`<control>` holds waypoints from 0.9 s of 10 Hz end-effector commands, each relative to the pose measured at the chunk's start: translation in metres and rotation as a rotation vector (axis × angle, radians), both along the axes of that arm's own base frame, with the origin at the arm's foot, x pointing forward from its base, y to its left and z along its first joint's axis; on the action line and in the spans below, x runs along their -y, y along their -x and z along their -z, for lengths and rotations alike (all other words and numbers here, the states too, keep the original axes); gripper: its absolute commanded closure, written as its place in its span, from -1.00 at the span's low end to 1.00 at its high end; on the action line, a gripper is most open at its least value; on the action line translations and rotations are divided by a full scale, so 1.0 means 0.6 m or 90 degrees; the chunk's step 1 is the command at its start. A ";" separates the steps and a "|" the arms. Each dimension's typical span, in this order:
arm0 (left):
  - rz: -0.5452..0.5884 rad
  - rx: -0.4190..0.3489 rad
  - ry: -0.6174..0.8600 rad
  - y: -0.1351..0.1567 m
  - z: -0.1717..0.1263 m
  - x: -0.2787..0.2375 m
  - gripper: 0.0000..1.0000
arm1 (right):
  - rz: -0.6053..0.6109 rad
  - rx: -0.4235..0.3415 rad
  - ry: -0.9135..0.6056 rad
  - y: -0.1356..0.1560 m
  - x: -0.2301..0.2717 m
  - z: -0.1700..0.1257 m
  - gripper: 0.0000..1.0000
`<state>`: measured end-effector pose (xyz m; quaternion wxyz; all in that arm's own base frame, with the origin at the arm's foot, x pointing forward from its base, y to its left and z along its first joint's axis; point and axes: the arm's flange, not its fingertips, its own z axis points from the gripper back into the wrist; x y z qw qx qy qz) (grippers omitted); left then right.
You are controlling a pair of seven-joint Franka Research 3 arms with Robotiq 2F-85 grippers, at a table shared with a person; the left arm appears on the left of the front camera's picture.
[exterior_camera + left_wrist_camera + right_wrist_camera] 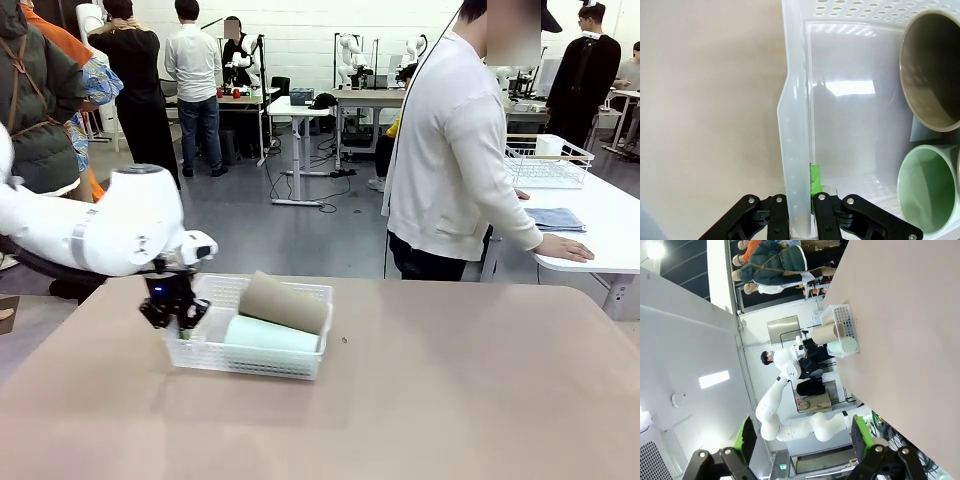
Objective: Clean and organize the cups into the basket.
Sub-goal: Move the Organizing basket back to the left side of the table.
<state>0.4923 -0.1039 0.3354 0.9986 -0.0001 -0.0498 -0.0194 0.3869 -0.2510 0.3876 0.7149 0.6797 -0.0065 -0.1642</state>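
My left gripper (pixel 800 220) pinches the basket's (pixel 795 150) smooth translucent wall; tan cup (pixel 932 70) and mint cup (pixel 927 187) lie inside. My right gripper (pixel 802 445) is spread above bare table (pixel 910 340).

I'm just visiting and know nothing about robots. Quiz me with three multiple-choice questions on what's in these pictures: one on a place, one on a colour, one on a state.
1. Where do the cups lie?
A. inside the white basket
B. on the bare table
C. in the person's hand

2. What colour is the lower cup?
A. red
B. pale mint green
C. black

3. What is the left gripper doing?
A. hanging open in the air
B. holding a cup
C. pinching the basket's wall

Answers:
1 A: the tan cup and the mint cup lie in the basket.
2 B: the front view shows it.
3 C: the left gripper is shut on the wall.
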 end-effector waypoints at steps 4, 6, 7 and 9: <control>0.019 0.020 -0.082 0.042 -0.050 -0.214 0.88 | 0.010 0.003 -0.005 -0.001 -0.002 0.003 -1.00; 0.021 0.009 -0.088 0.031 -0.040 -0.279 0.88 | 0.010 0.003 -0.005 -0.001 -0.002 0.003 -1.00; 0.015 0.009 -0.090 0.033 -0.037 -0.308 0.88 | 0.010 0.003 -0.005 -0.001 -0.002 0.003 -1.00; 0.003 0.007 -0.090 0.037 -0.028 -0.340 0.88 | 0.010 0.003 -0.005 -0.001 -0.002 0.003 -1.00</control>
